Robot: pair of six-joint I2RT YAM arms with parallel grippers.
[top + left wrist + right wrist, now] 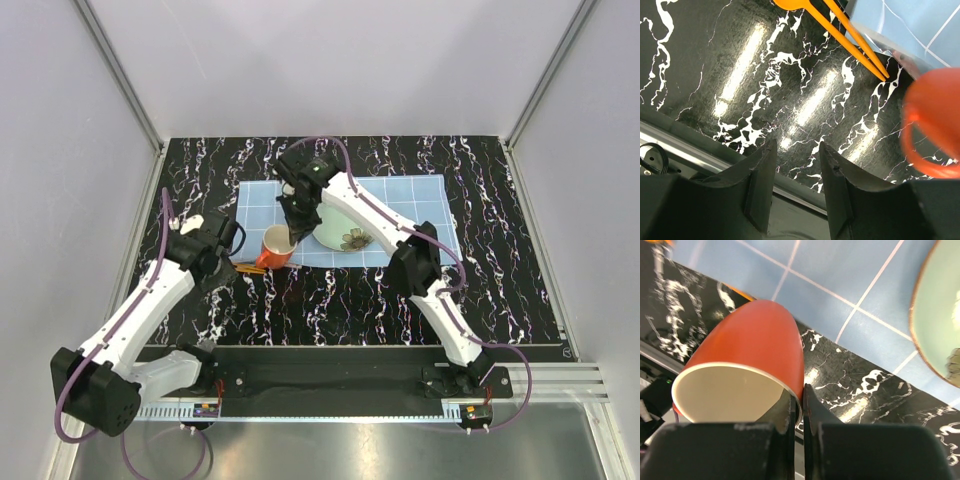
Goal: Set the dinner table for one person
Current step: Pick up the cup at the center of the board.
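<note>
Dinner table (520, 290), glossy white-veined black

Bright, even light from above; glare on the gloss, softness up close.
In the overhead view the pale walls (330, 60) spread a diffuse light, leaving only faint shadows under the arms (160, 290) on the dinner table (320, 305); the left wrist view carries long white streaks of glare across the black surface, and the orange cup (935, 120) at its right edge is badly blurred; the right wrist view has smaller bright reflections on the table, the cup's body fairly sharp, the nearest foreground dark and soft.
</note>
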